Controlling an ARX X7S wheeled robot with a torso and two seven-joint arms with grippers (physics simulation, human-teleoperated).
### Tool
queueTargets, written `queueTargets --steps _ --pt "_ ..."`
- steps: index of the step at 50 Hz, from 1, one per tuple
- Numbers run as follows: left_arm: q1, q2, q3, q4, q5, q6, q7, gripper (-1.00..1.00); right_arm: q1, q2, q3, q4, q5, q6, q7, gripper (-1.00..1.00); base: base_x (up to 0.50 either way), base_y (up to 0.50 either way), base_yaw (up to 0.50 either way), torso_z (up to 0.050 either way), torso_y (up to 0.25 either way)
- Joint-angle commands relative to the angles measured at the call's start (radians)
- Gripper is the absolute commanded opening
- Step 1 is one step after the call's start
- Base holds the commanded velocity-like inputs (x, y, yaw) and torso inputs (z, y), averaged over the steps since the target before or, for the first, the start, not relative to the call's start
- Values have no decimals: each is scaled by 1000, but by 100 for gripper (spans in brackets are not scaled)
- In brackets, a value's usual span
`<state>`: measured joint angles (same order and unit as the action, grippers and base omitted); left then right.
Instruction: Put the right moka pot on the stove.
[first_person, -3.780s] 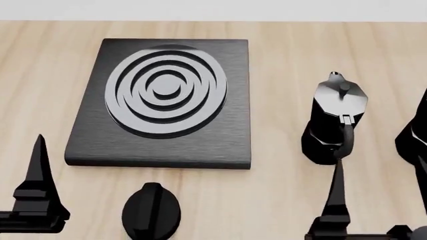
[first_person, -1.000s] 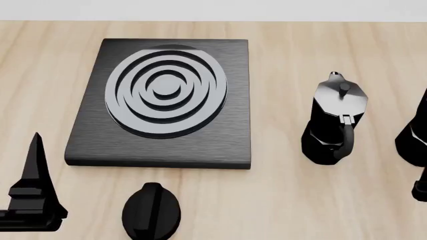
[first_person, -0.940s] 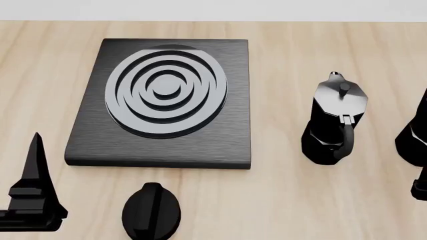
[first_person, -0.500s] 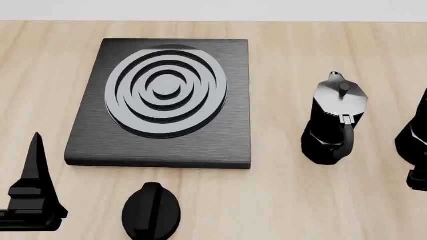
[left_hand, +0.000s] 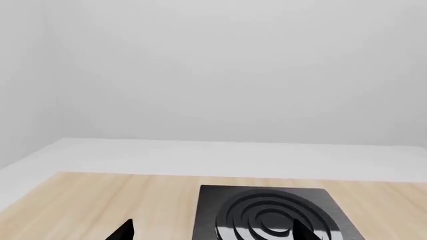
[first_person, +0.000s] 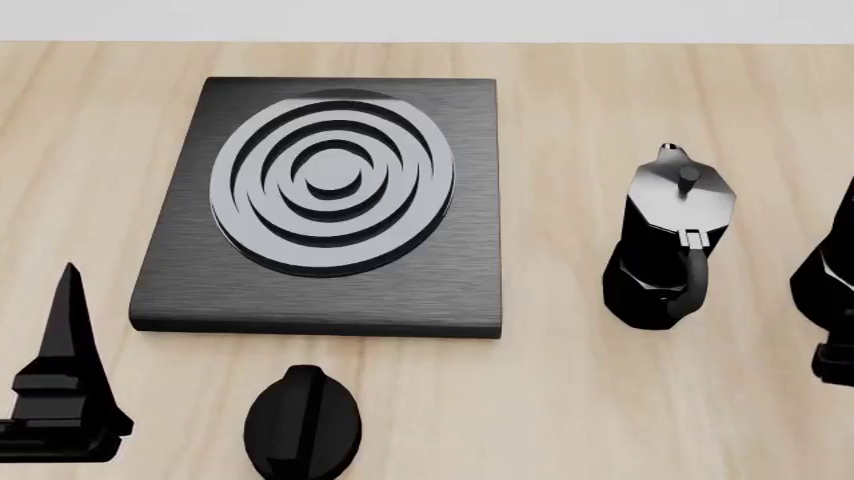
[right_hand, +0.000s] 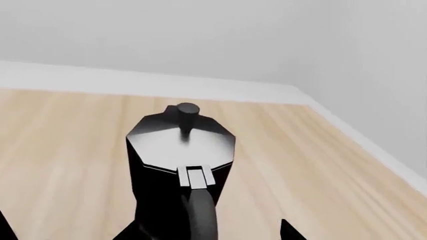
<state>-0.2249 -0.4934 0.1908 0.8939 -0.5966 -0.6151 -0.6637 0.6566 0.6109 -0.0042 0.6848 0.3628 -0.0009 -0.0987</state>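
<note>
The right moka pot (first_person: 827, 268), glossy black, stands at the head view's right edge, partly cut off. In the right wrist view it (right_hand: 181, 165) is close and upright, with its handle towards the camera. My right gripper (right_hand: 208, 234) is open, with the handle's lower part between its fingertips (right_hand: 289, 231). I cannot tell if they touch it. In the head view only a bit of this gripper (first_person: 837, 360) shows below the pot. The stove (first_person: 441, 280) lies at the left-centre and also shows in the left wrist view (left_hand: 213, 210). My left gripper (first_person: 64, 385) is open and empty before the stove's near left corner.
A second identical moka pot (first_person: 671, 250) stands between the stove and the right pot. A small black knob (first_person: 303, 425) sits in front of the stove. The wooden table's right edge (right_hand: 363, 145) runs close beside the right pot.
My right gripper has left the spot in front of the middle pot and moved to the right edge, in front of the right pot, creeping up towards it. My left gripper hardly moved.
</note>
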Motion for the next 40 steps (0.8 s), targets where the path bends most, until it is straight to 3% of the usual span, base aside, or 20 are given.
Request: queueTargets --steps 1,14,15,26,40 --pt "4 -2 2 0 2 9 -3 100 25 -13 -15 64 -20 -26 -8 100 0 0 0 0 0" --pt "5 -5 5 -1 2 19 -4 100 34 -19 -21 82 -31 -39 -3 100 0 0 0 0 0" --pt "1 -5 3 2 -4 12 -7 100 31 -18 -14 72 -20 -35 -7 -100 0 0 0 0 0" --pt "-1 -8 6 0 -8 13 -10 100 -1 -6 2 -11 3 3 8 -100 0 0 0 0 0" --pt "2 -12 8 -2 -8 19 -13 100 -174 63 89 -379 114 135 72 -100 0 0 0 0 0"
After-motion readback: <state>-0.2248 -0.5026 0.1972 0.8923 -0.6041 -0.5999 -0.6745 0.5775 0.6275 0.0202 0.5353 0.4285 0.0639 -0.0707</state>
